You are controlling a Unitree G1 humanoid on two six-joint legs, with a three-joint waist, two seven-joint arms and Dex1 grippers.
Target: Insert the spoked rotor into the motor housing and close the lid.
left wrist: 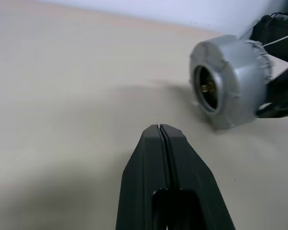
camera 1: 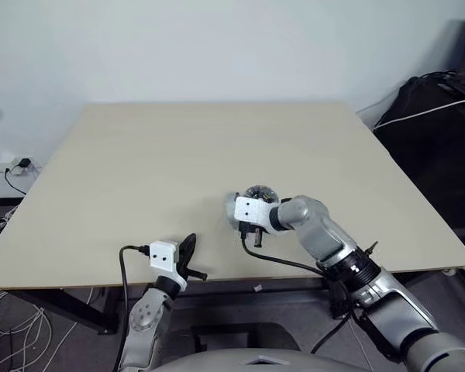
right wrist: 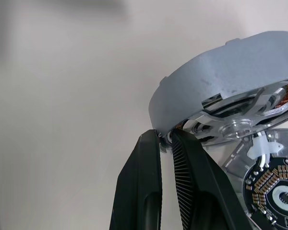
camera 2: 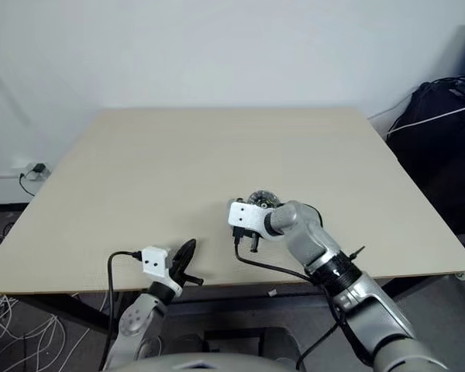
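Dull grey metal is what my right pincer (right wrist: 165, 136) has hold of. Its two black fingers are drawn almost together on the near rim of the lid (right wrist: 221, 76), which hangs tilted, its far edge higher than the pinched edge. Tucked against the lid's underside I see the shiny spoked rotor (right wrist: 240, 128), with a glint of copper past its spokes. I cannot tell whether the rotor is seated there or just lies behind. The motor housing (right wrist: 278, 196), dark with its ring of gold-coloured pads round a silvery centre, sits below and just beside the lid on the side away from the fingers. So the move ahead, as I judge it, means carrying the disc across and levelling it over that cup. A round part has no long axis to line up, only its tilt to take out. The right arm is plainly the nearer one. The left pincer (left wrist: 162, 132) is pressed together, holds nothing and points level across the pale surface (camera 1: 178, 155), well apart from the parts. Nothing stands between lid and housing, and a dark bag (camera 1: 430, 116) sits off the surface's far right corner.
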